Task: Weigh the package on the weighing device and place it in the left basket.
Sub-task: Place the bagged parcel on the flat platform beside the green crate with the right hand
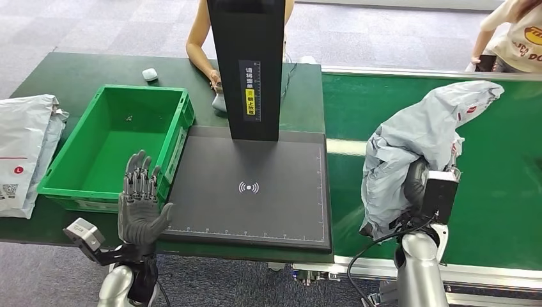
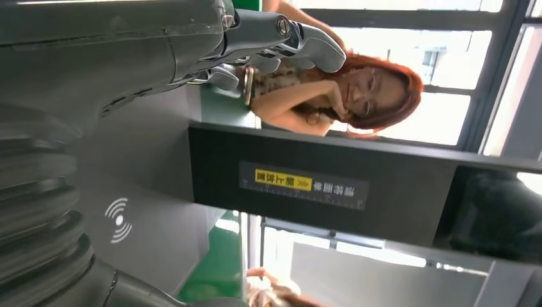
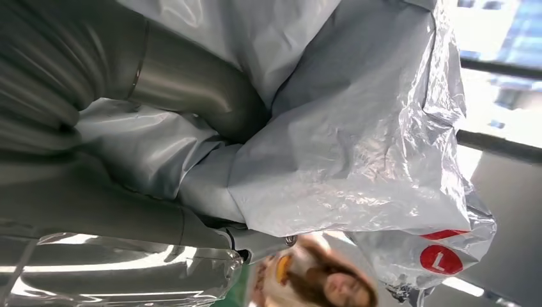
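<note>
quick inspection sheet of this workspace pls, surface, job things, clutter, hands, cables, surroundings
surface: dark green table, green conveyor belt
job's things: crumpled grey plastic package gripped above belt; flat black weighing device bare; green plastic basket
clutter: white plastic mailer at table's left edge; small white object
hands: left hand open, fingers apart; right hand grips package
cables: black cable by right arm
surroundings: people behind table
</note>
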